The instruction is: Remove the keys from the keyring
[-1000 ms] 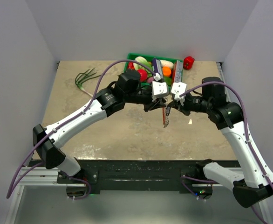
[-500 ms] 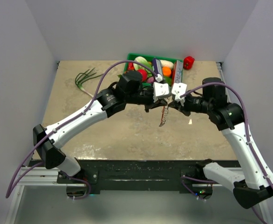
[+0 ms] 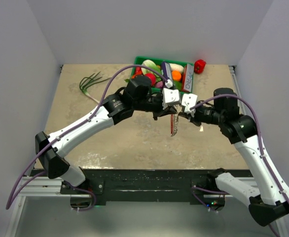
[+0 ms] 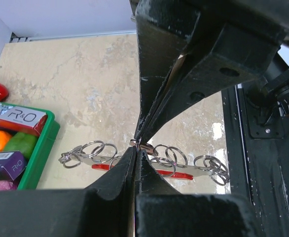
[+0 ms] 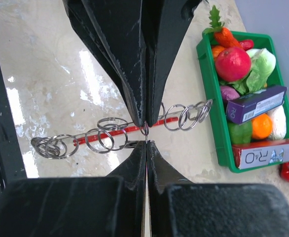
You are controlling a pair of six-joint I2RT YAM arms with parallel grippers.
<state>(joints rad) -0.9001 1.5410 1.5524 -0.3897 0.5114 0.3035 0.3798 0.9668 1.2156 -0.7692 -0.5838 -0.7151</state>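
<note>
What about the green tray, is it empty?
No, the green tray holds a purple box, an orange and other food items.

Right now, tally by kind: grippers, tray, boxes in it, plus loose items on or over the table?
grippers: 2 (left gripper, right gripper)
green tray: 1
boxes in tray: 2 (purple box, R&O box)
red pepper: 1
green onion: 1
keyring: 1
Total: 8

Left arm, right arm: white link shells, black joints, black bases. Purple cables loop along each. White wrist blocks. Fingers black, wedge-shaped, scuffed, with holes.
</note>
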